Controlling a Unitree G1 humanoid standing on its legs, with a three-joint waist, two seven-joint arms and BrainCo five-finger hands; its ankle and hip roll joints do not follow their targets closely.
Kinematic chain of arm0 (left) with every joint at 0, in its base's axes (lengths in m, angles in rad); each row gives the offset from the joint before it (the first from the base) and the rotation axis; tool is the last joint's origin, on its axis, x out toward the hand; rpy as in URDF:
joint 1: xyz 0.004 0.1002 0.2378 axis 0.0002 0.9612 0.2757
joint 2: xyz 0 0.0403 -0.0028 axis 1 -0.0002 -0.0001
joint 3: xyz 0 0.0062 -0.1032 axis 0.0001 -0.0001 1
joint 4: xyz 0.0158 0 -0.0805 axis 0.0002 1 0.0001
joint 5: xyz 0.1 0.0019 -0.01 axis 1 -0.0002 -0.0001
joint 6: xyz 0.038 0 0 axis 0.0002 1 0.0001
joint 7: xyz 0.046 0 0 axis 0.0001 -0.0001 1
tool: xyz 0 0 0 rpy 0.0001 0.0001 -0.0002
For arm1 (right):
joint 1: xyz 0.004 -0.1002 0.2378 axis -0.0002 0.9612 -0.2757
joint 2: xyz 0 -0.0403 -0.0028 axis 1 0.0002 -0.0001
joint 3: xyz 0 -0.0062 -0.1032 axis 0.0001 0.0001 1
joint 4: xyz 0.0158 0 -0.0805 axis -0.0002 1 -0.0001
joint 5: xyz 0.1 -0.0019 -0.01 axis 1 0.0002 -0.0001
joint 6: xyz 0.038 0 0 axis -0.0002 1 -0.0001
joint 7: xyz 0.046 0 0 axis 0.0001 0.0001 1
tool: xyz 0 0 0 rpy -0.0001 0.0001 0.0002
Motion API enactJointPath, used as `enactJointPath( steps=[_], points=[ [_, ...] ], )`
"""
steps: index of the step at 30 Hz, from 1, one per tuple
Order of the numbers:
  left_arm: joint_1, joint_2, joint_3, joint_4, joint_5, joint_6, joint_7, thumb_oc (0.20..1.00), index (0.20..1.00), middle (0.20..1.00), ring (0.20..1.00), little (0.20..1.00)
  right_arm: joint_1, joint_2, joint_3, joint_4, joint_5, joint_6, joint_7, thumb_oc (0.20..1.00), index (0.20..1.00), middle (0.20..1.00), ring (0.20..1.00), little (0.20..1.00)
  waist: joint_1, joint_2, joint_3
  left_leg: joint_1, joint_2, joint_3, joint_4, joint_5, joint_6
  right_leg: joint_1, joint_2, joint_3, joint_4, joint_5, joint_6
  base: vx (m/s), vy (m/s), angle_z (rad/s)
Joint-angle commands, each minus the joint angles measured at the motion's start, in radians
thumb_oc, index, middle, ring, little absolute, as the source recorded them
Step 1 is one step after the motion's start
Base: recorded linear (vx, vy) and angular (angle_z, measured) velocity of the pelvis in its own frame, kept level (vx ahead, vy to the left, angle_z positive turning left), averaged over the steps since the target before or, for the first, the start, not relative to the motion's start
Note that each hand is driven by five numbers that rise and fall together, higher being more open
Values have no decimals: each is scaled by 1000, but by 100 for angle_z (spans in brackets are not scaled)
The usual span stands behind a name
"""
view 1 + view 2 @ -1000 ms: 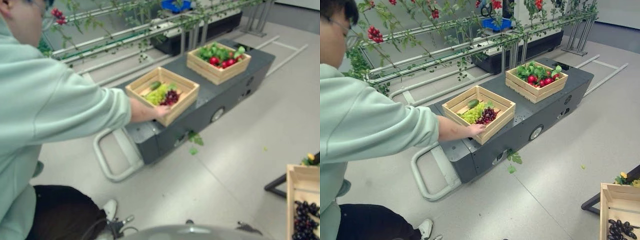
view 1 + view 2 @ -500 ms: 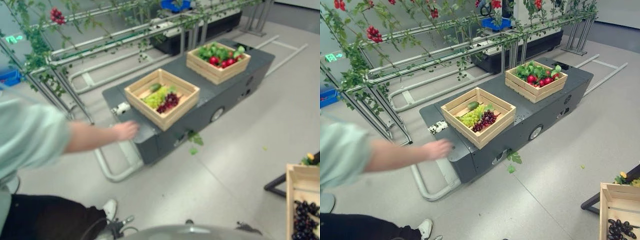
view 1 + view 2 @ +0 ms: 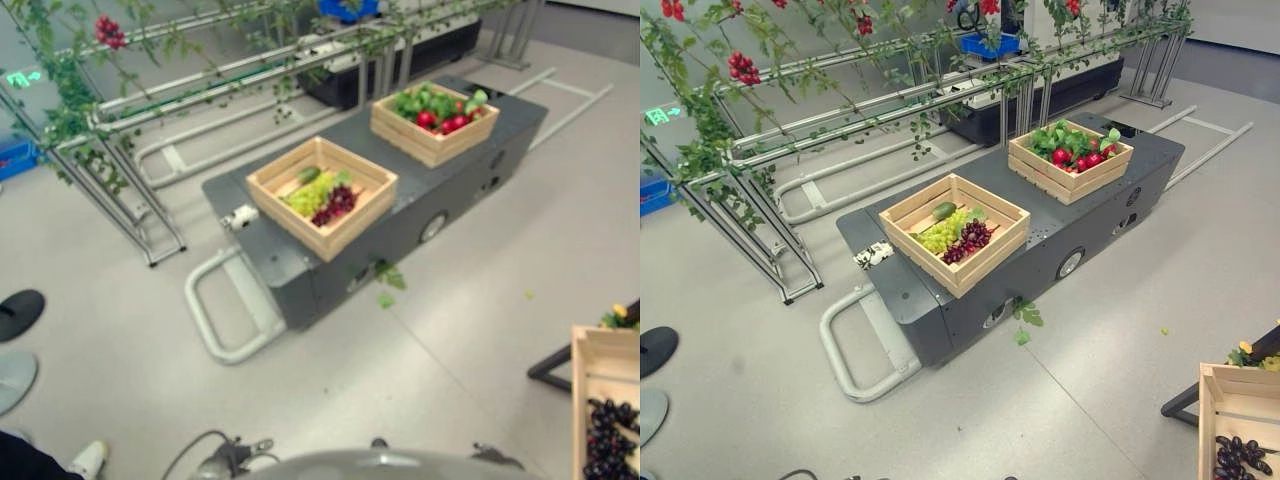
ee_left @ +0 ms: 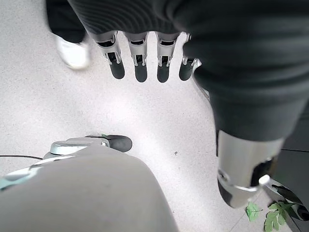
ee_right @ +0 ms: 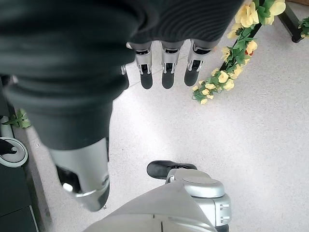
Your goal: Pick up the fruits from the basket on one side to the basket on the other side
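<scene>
No legible text or labels

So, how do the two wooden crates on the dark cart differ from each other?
The near crate holds green grapes, dark grapes and one green fruit, with bare floor showing inside; the far crate is packed with red fruits among green leaves. The near crate sits turned at an angle near the cart's handle end; the far crate sits toward the opposite end. Both are light wood, open-topped and slatted.
</scene>
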Motion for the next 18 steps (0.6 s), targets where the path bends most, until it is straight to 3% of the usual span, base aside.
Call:
enactJointPath(
  steps=[1, 10, 15, 16, 17, 18],
  points=[
    [-37, -61, -11, 76, 41, 2, 18, 1000, 1000, 1000, 1000, 1000, -38, 1, 36, 19, 14, -10, -8, 1000, 1000, 1000, 1000, 1000, -16, -49, -16, -85, -53, -8, 48, -44, -3, 15, 16, 25, 9, -98, 62, -14, -41, -1],
    [-48, -67, -13, 57, 26, 1, 64, 1000, 1000, 1000, 1000, 1000, -43, -13, 31, 9, 19, -10, -28, 1000, 1000, 1000, 1000, 1000, -16, -40, 15, -137, -63, -16, 131, -49, -20, 14, 17, 12, 9, -99, 52, -29, -46, 1],
    [-62, -79, -19, 42, 13, -2, 105, 1000, 1000, 1000, 1000, 1000, -51, -29, 27, -2, 23, -11, -47, 1000, 1000, 1000, 1000, 1000, -19, -48, 47, -244, -110, -8, 277, -49, -38, 1, -6, -14, 9, -89, 52, -93, -38, 18],
    [-65, -83, -7, 45, -1, -1, 116, 1000, 1000, 1000, 1000, 1000, -53, -35, 23, -3, 24, -11, -59, 1000, 1000, 1000, 1000, 1000, -6, -47, 69, -327, -118, 10, 290, -4, -50, 13, -12, -31, 9, -93, 47, -46, -34, 31],
    [-65, -82, -7, 45, -1, -1, 116, 1000, 1000, 1000, 1000, 1000, -53, -35, 23, -3, 24, -11, -59, 1000, 1000, 1000, 1000, 1000, -7, -47, 68, -327, -119, 10, 289, -4, -49, 13, -13, -31, 9, -93, 48, -5, -47, 43],
    [-60, -82, 0, 49, -4, 1, 123, 1000, 1000, 1000, 1000, 1000, -52, -34, 23, -3, 26, -12, -61, 1000, 1000, 1000, 1000, 1000, 0, -42, 69, -349, -102, 13, 250, 30, -47, 17, -4, -28, 9, -94, 46, 74, -29, 26]
  ],
)
